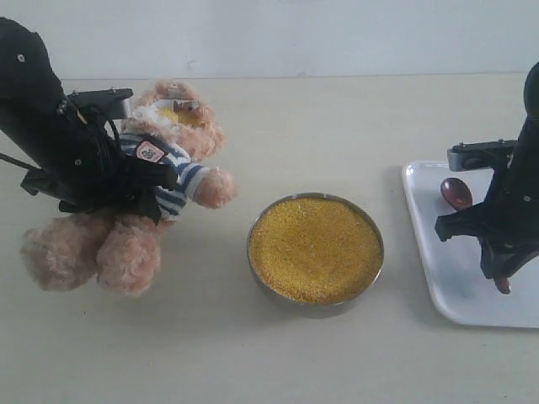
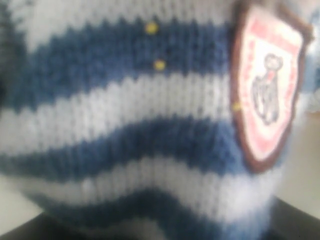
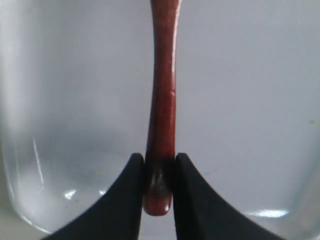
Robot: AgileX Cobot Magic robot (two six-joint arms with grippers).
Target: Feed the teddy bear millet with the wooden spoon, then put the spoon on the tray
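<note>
At the beige worktop's (image 1: 337, 118) left edge, the left claw (image 1: 150, 181) clamps the striped torso of the fluffy light-brown teddy bear (image 1: 192, 128). A round metal bowl (image 1: 313, 306) of bright-yellow millet (image 1: 314, 248) sits mid-worktop. At the right edge, the right claw (image 3: 160, 159) pinches the handle of the dark reddish-brown wooden spoon (image 3: 164, 90) over the white rectangular plastic tray (image 1: 445, 286).

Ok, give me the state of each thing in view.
teddy bear: lying on its back, millet grains on face.
left gripper: shut on teddy bear's torso.
millet: fills the bowl, level.
wooden spoon: clamped at handle end, over tray.
right gripper: shut on wooden spoon.
tray: flat on table.
</note>
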